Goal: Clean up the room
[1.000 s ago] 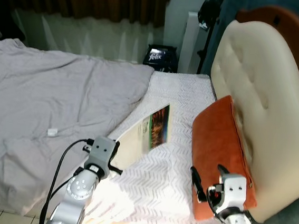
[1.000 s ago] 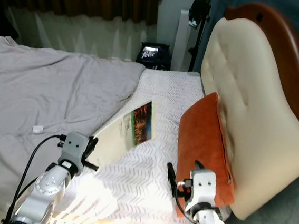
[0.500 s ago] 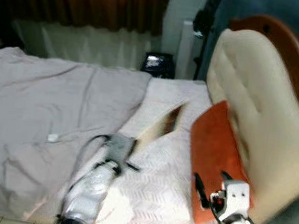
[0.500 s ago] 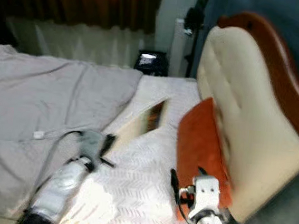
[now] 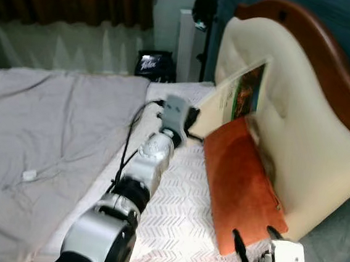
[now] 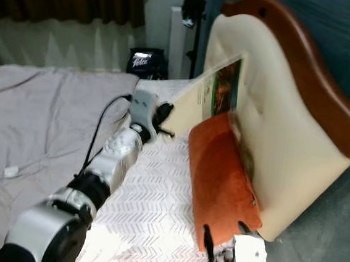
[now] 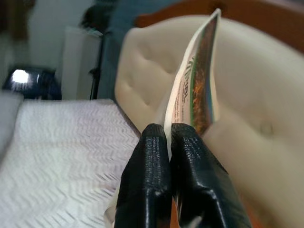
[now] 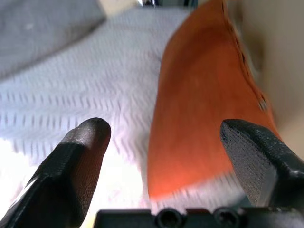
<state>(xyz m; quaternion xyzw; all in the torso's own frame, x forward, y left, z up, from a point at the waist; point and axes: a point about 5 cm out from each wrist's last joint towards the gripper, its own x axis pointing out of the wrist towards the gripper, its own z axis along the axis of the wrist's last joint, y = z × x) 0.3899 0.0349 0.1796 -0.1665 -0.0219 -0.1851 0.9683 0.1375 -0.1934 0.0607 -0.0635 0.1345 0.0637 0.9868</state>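
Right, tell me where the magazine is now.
The magazine is pinched in the left hand, held up off the bed against the cream headboard, just above the top edge of the orange pillow.

The left arm (image 5: 133,189) runs from the lower left of the head view up to the centre, stretched far forward, silver segments in line, a black cable looping along its wrist. Its grey wrist block sits at upper centre. The left claw (image 7: 169,142) has both black fingers pressed together, pinching the lower edge of a thin booklet (image 7: 197,90) that stands up from between the tips.

The right arm is low at the lower right corner of the head view, its white wrist block just above the frame edge. The right claw (image 8: 166,137) has its fingers (image 8: 78,156) spread wide apart, gripping nothing.
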